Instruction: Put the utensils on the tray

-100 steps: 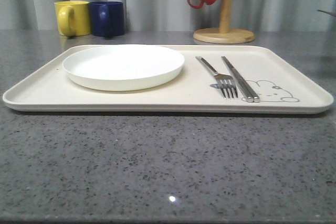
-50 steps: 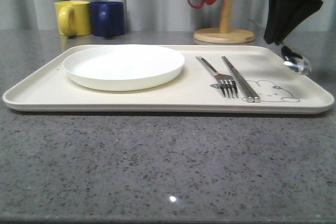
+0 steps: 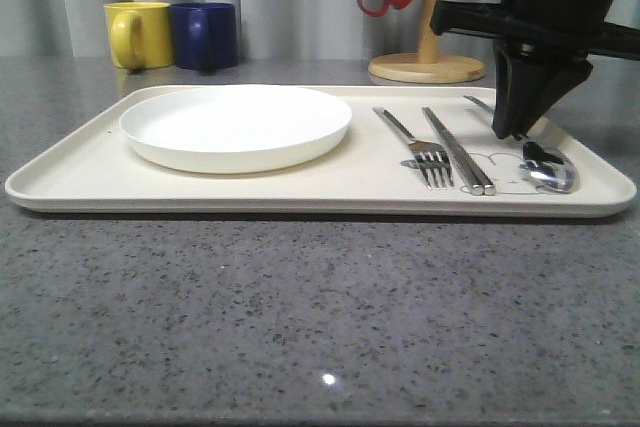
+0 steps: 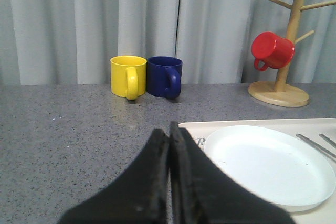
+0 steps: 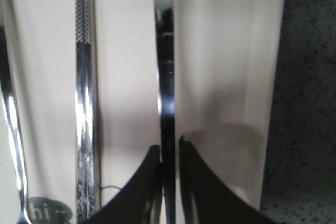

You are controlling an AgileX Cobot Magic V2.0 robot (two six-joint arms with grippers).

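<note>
Front view is showing the tray (image 3: 80,182) lying on the grey desk (image 3: 300,317), and I am describing it from its left end. A white plate (image 3: 235,127) is sitting on the tray's left half. Toward the right end, the fork (image 3: 412,145) and the chopsticks (image 3: 457,151) are lying side by side, tips toward the near rim. Just beside them, near the tray's right edge, the spoon (image 3: 548,173) is resting with its bowl by the near right corner, over the rabbit drawing. My right gripper (image 3: 515,132) is reaching down over the spoon's handle, and its fingers (image 5: 197,182) are pinching that handle (image 5: 167,108) between them. My left gripper (image 4: 169,171) is hanging over the desk off the tray's left end, fingers pressed together on nothing.
</note>
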